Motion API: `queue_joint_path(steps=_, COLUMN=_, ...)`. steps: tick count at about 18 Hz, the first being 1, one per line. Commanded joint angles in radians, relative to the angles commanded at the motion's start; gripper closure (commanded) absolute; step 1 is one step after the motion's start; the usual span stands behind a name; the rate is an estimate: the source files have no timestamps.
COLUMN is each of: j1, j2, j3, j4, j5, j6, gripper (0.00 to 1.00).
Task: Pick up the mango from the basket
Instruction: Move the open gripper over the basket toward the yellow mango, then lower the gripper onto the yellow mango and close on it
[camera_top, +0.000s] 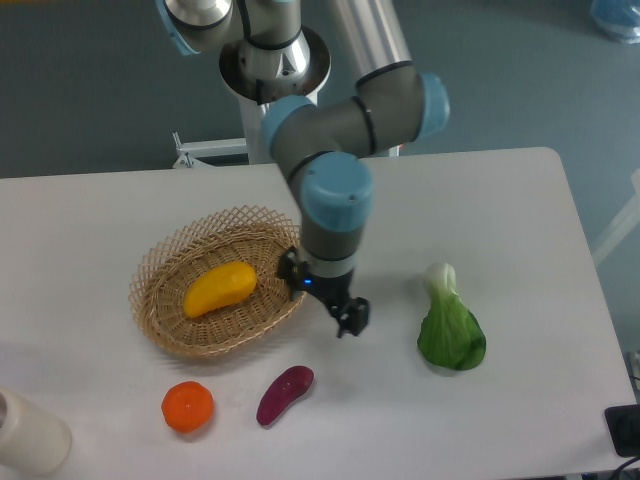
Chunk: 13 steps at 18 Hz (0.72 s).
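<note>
jaws: spread open, holding nothing, at the basket's (222, 296) right rim; mango (220, 288): lying inside basket; table (520, 250): bok choy (451, 330) at right, orange (188, 407) and eggplant (285, 394) in front

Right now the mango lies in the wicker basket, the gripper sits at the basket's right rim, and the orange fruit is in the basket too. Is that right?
Not quite. The camera view shows the orange fruit on the table in front of the wicker basket, beside the purple vegetable. The mango does lie in the basket, and the gripper sits at its right rim.
</note>
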Motion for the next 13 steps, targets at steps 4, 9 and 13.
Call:
queue_joint_path(steps=4, j1=-0.055, j2=0.011, j3=-0.034, j4=0.0, j5=-0.002, j6=0.0, gripper=0.0)
queue_joint_path(steps=9, j1=-0.086, j2=0.02, j3=-0.074, j4=-0.006, j5=-0.002, j6=0.002, gripper=0.0)
queue_joint_path(steps=13, j1=-0.101, j2=0.017, j3=-0.075, j4=-0.037, j5=-0.002, j6=-0.002, gripper=0.0)
